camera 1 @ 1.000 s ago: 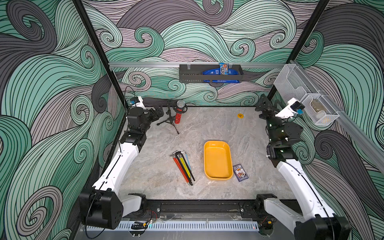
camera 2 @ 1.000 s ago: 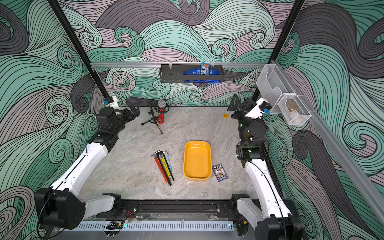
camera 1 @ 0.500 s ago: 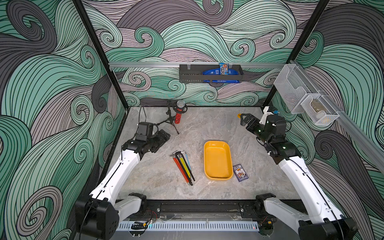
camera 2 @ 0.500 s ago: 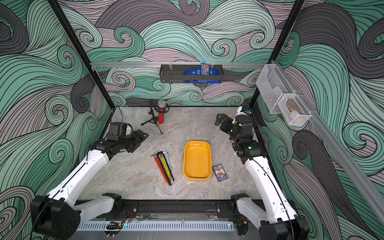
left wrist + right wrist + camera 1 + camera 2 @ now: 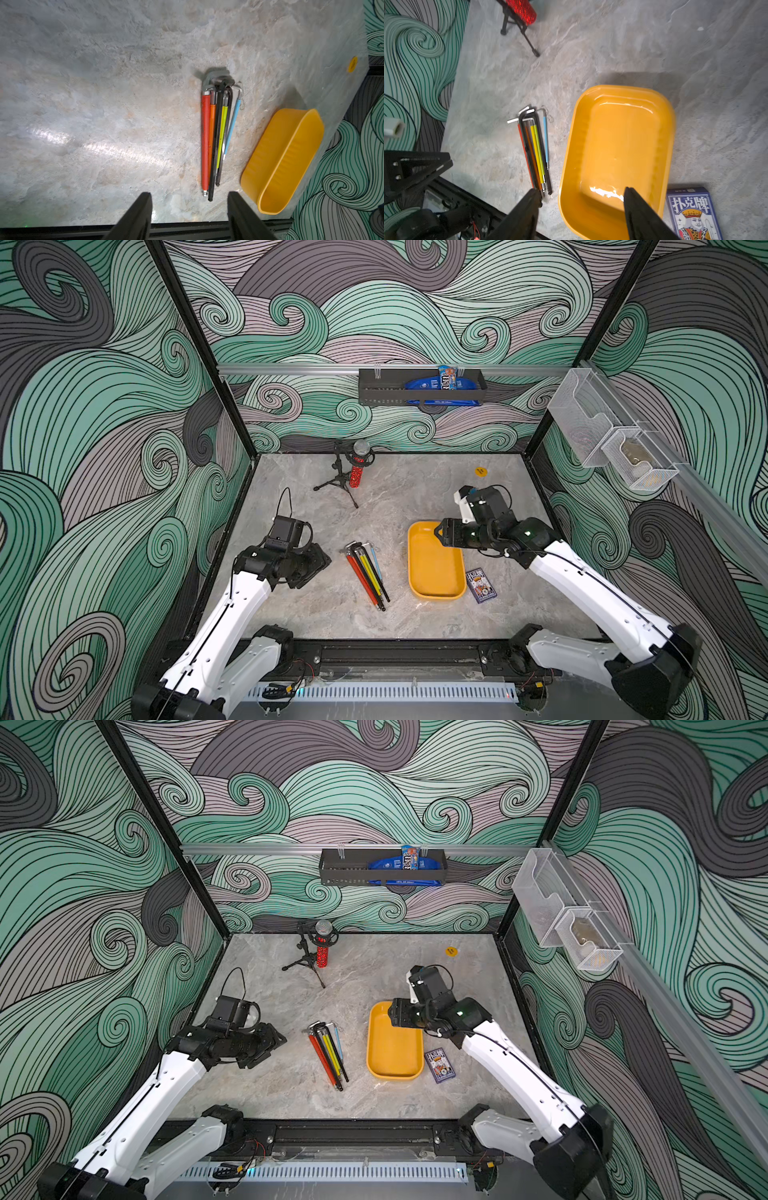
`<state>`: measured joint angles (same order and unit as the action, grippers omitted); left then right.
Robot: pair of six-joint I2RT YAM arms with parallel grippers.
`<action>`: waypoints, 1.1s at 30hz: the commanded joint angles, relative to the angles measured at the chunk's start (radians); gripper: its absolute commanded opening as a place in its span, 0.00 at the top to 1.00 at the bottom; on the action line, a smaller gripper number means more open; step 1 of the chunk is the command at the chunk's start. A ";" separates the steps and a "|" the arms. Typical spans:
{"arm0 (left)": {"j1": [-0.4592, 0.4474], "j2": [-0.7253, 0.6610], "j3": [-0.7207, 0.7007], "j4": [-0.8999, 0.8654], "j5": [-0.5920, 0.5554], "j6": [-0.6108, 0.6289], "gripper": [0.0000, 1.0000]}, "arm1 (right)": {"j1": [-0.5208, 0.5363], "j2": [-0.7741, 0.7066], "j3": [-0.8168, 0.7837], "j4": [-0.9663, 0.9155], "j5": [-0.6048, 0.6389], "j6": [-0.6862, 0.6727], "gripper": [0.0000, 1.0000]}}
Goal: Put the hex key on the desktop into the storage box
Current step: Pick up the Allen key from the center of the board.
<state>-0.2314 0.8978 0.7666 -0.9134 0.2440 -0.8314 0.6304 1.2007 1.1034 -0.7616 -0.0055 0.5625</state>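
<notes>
Now: hex keys (image 5: 368, 574) lie bundled on the tabletop (image 5: 316, 616), just beside the storage box (image 5: 434, 572) and outside it.
Your left arm (image 5: 249, 593) sits low near the bundle, jaws apart, touching no key. Your right arm (image 5: 582, 589) holds its jaws apart above the box's far end. The keys' bent ends point away from the robot.

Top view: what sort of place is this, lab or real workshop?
Most likely a staged robot test cell, not a workshop: two arms mounted on a black frame rail, swirl-printed walls enclosing a marble-look desktop, with props like hex keys and a card box.
</notes>
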 commanded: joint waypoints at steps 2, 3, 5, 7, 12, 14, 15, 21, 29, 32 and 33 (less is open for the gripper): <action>-0.003 -0.051 -0.005 -0.045 -0.002 0.005 0.41 | 0.122 0.086 0.070 -0.015 -0.006 -0.019 0.47; -0.003 -0.057 -0.007 -0.046 -0.002 0.005 0.42 | 0.149 0.115 0.080 -0.009 0.000 -0.021 0.53; -0.003 -0.065 -0.009 -0.058 -0.010 0.010 0.42 | 0.187 0.167 0.099 -0.001 0.002 -0.026 0.56; -0.003 -0.072 -0.008 -0.070 -0.014 0.019 0.43 | 0.214 0.234 0.132 -0.001 -0.003 -0.034 0.60; -0.003 -0.088 0.006 -0.076 -0.023 0.058 0.44 | 0.272 0.402 0.198 0.009 0.005 -0.029 0.68; -0.003 -0.097 0.016 -0.068 -0.020 0.085 0.44 | 0.288 0.462 0.229 0.010 0.009 -0.025 0.70; -0.003 -0.101 0.021 -0.064 -0.017 0.102 0.44 | 0.293 0.493 0.245 0.010 0.014 -0.020 0.71; -0.003 -0.131 0.074 -0.063 -0.027 0.131 0.43 | 0.304 0.645 0.333 0.024 0.057 -0.008 0.79; -0.003 -0.132 0.144 -0.068 -0.048 0.155 0.42 | 0.303 0.794 0.419 0.024 0.105 -0.013 0.79; -0.003 -0.130 0.161 -0.066 -0.049 0.162 0.42 | 0.304 0.840 0.456 0.025 0.109 -0.015 0.78; -0.003 -0.130 0.168 -0.065 -0.049 0.164 0.42 | 0.302 0.854 0.469 0.024 0.110 -0.016 0.77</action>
<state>-0.2314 0.7643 0.8955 -0.9581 0.2119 -0.6971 0.9325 2.0293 1.5333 -0.7319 0.0795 0.5488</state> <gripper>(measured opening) 0.581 0.225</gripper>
